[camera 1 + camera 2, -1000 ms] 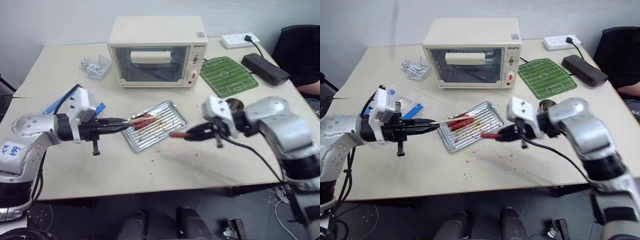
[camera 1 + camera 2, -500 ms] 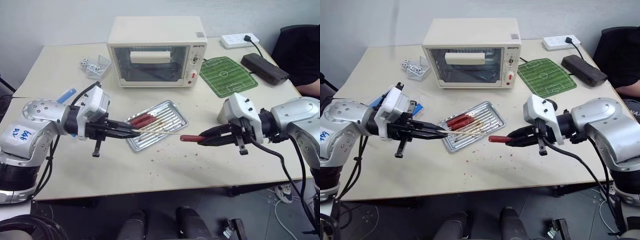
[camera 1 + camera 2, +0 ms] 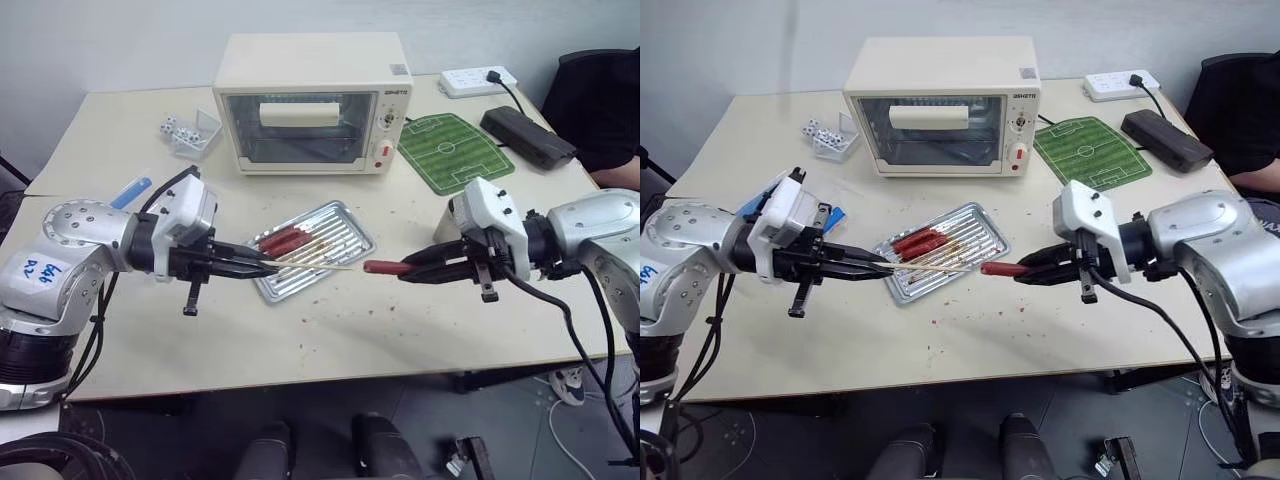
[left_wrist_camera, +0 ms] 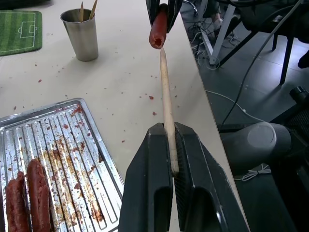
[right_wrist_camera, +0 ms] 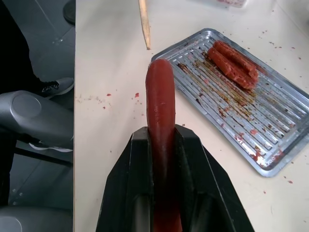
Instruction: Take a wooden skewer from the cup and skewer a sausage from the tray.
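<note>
My left gripper (image 3: 262,268) is shut on the wooden skewer (image 3: 315,265), which points level to the right over the tray (image 3: 348,236). My right gripper (image 3: 405,270) faces it, shut on a dark-red sausage (image 3: 382,267) that sticks out towards the skewer's tip. In the left wrist view the skewer (image 4: 166,92) ends just short of the sausage's end (image 4: 158,26). Two more sausages (image 3: 285,240) lie at the left end of the tray. The steel cup (image 4: 83,34) stands on the table beyond the tray, with more skewers in it.
A cream toaster oven (image 3: 312,100) stands behind the tray. A green football-pitch mat (image 3: 455,150), a black box (image 3: 528,135) and a power strip (image 3: 478,80) lie at the back right. A clear box with dice (image 3: 190,130) sits at the back left.
The left gripper has carried the skewer rightwards over the tray. The right gripper has drawn back to the right and up with the sausage. The two now face each other, tip to end.
</note>
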